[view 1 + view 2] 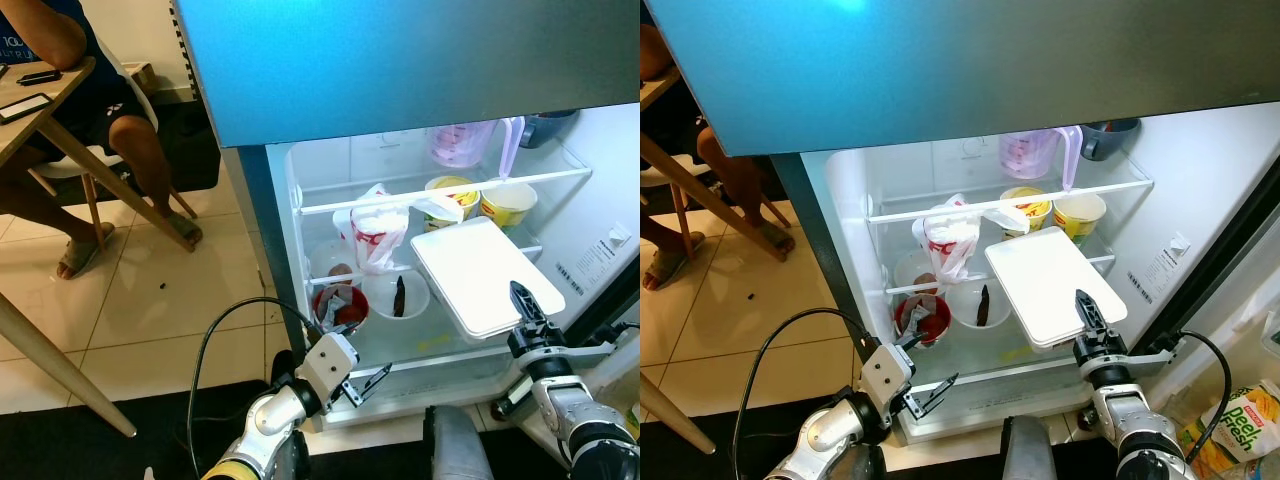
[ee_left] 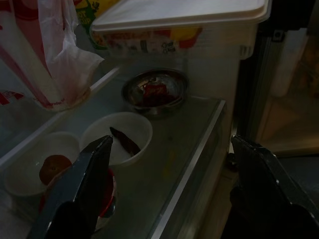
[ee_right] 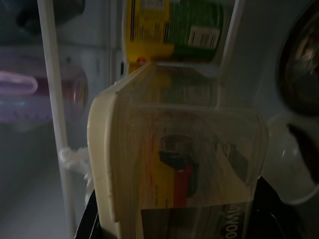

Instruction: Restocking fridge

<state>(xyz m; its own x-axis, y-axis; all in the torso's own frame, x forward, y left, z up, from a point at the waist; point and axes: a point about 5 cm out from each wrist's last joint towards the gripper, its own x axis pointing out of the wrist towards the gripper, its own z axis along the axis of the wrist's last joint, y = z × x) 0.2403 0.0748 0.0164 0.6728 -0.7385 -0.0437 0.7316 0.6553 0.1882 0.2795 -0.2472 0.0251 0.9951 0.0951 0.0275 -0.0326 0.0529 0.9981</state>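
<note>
Inside fridge (image 1: 300, 190), right gripper (image 1: 527, 310) clamping lidded tub (image 1: 485, 275), left gripper (image 1: 368, 383) open, bowl (image 1: 397, 296) of perhaps chili.

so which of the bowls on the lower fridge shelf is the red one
The red bowl sits at the shelf's front left corner, nearest the open left gripper. The two bowls beside it are white: one holds a dark strip, the other sits behind it.

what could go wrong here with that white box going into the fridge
The right gripper holds the white-lidded box by one end, so it may tilt or slip. Pushed deeper, it could knock the yellow cups or the white bowl beneath. The left gripper hangs open near the shelf edge.
</note>
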